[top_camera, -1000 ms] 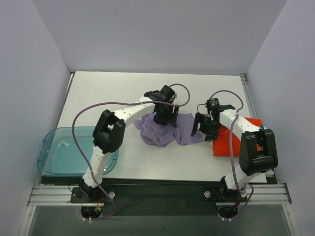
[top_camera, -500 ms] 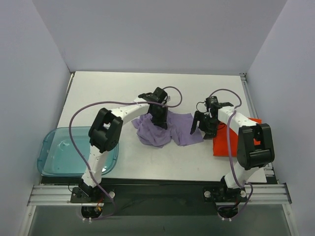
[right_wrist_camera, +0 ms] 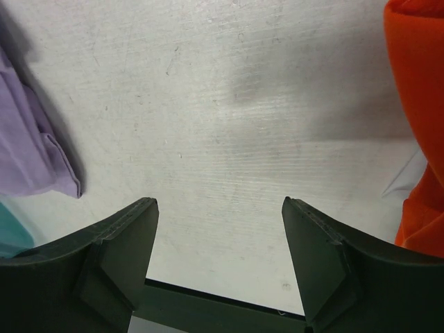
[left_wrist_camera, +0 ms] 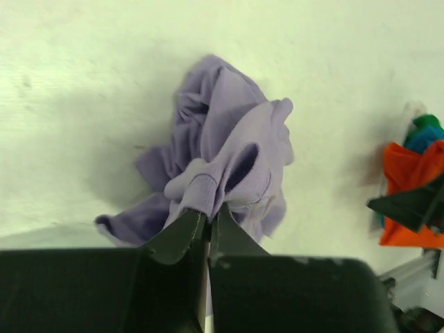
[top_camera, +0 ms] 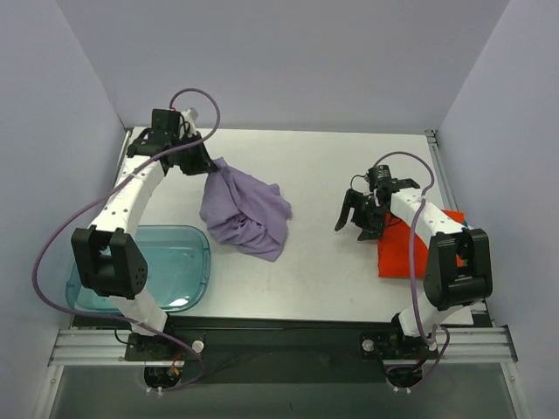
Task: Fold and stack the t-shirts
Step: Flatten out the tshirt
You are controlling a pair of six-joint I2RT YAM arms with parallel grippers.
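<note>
White tabletop (top_camera: pixel 349 166), pale lavender walls (top_camera: pixel 288 61); purple t-shirt (top_camera: pixel 249 218) near blue tray (top_camera: pixel 179 271).

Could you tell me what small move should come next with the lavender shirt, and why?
Probably the left gripper should lay the lavender shirt down, let go and reach for another part of it: it hangs bunched from the shut left gripper and needs spreading flat before folding.

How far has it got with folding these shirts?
Done: an orange-red shirt lies flat, apparently folded, at the right edge. In hand: the left gripper pinches one end of the crumpled lavender shirt. Left: folding and stacking it; the right gripper hangs open, empty.
</note>
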